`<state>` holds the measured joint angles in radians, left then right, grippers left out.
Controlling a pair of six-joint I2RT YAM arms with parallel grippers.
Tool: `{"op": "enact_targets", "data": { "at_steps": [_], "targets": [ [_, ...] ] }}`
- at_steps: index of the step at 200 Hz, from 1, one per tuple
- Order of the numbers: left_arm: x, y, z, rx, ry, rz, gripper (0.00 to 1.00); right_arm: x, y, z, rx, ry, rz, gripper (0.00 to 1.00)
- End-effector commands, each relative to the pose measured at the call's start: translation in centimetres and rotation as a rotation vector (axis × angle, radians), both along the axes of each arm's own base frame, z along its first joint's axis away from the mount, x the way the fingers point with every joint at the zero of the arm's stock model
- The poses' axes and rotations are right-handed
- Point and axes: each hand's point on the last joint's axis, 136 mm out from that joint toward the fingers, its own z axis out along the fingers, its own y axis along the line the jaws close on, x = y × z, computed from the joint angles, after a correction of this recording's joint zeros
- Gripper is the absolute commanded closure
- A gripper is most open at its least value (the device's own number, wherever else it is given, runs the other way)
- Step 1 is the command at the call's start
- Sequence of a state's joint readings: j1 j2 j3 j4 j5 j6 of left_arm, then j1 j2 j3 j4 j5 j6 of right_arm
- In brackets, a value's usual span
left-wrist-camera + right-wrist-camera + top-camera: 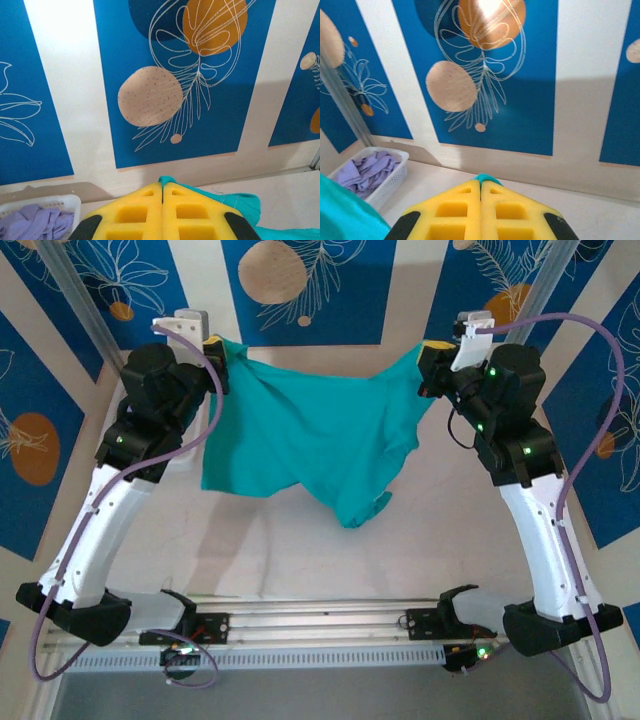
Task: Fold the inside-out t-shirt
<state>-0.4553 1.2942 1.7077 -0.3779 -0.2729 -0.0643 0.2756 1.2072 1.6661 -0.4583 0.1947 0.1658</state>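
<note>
Jaws, left: the yellow pads of the left gripper (162, 186) are pressed flat together, with a teal tip of the t-shirt (239, 202) pinched at their seam.
Jaws, right: the right gripper (480, 182) is likewise closed pad to pad, and a small teal nub pokes out at the tip.
Shirt: from above, the t-shirt (310, 430) hangs stretched between the left gripper (213, 348) and the right gripper (432, 350). Its upper edge sags in the middle and one lower corner droops toward the right. Whether that corner touches the table cannot be told.
Surface: a pale table (300, 560) carries the shirt's shadow, with open room in front of the cloth.
Room: blue wall panels (165, 100) show white leaf drawings and orange and beige discs, with white bands between them.
Edges: a metal rail (320, 625) runs along the near side with both arm bases on it. A slanted frame post (85, 305) stands at the far left, and both grippers are close to the far wall.
Wrist views: a white basket (380, 150) with a lavender garment (367, 170) sits at the wall's foot, and its rim (50, 199) is low in the left wrist view.
Top view: it takes in the shirt's whole span and both arms at once.
</note>
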Motion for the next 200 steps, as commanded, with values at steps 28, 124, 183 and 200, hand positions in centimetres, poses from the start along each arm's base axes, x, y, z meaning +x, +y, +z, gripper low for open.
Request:
{"op": "enact_targets", "data": {
  "at_steps": [28, 124, 183, 200],
  "targets": [
    [0.5, -0.9, -0.6, -0.024, 0.016, -0.050, 1.00, 3.6, -2.7, -3.2, -0.065, 0.091, -0.132, 1.00],
    [-6.2, -8.7, 5.1, -0.166, -0.093, -0.471, 1.00, 0.2, -7.5, 2.6, -0.024, 0.000, -0.223, 1.00],
    [-13.8, -6.2, 8.8, -0.267, -0.258, -0.550, 1.00, -7.4, -8.3, 9.3, -0.016, -0.206, -0.231, 1.00],
    [-12.6, -5.8, 7.6, -0.256, -0.235, -0.489, 1.00, -7.0, -8.7, 9.8, -0.033, -0.221, -0.255, 1.00]
  ]
}}
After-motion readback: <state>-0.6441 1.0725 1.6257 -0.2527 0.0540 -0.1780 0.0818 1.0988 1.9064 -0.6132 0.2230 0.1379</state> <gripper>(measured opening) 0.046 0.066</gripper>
